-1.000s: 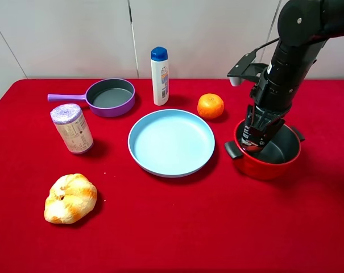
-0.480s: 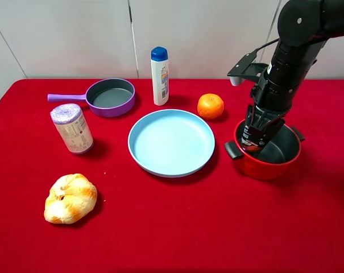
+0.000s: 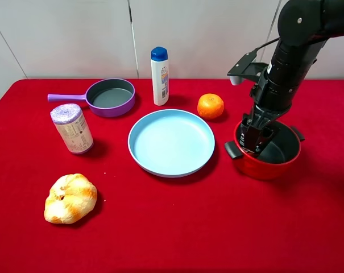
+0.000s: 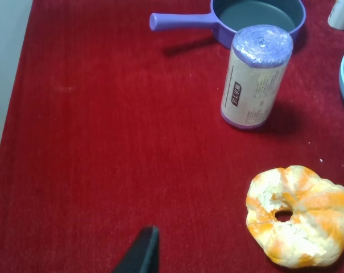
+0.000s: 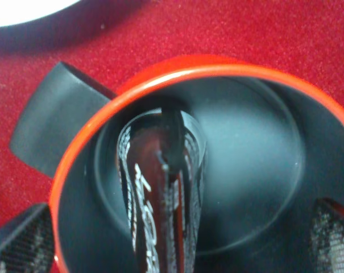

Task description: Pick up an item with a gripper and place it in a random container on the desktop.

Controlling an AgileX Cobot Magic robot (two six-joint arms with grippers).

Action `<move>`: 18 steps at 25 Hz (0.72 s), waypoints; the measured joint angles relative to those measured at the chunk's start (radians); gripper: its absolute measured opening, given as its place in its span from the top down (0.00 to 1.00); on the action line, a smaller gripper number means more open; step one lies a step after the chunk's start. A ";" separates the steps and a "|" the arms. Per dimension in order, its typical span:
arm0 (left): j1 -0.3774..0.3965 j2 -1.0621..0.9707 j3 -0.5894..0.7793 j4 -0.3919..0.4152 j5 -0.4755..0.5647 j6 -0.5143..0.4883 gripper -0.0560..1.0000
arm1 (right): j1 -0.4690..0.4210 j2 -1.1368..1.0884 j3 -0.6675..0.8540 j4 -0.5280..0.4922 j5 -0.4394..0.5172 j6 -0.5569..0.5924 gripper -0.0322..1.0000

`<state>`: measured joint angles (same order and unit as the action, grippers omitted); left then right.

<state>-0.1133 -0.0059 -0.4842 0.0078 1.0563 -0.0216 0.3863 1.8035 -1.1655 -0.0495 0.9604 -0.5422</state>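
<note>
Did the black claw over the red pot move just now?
Yes. The right end effector stayed at the same height in the red pot, but its fingers look spread wider, with the black tube inside.

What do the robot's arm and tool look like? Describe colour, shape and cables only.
The right arm is bulky and glossy black, built from rounded segments, with a thin cable looping beside it and a flat black bracket with a grey part on its side. Its tool is a black two-fingered claw. Of the left tool, only a black tip shows.

Left claw (image 4: 142, 253) mostly out of frame
</note>
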 joint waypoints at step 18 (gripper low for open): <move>0.000 0.000 0.000 0.000 0.000 0.000 0.01 | 0.000 -0.078 0.000 -0.002 0.020 0.057 0.30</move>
<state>-0.1133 -0.0059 -0.4842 0.0078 1.0563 -0.0216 0.3863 1.7252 -1.1655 -0.0519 0.9800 -0.4855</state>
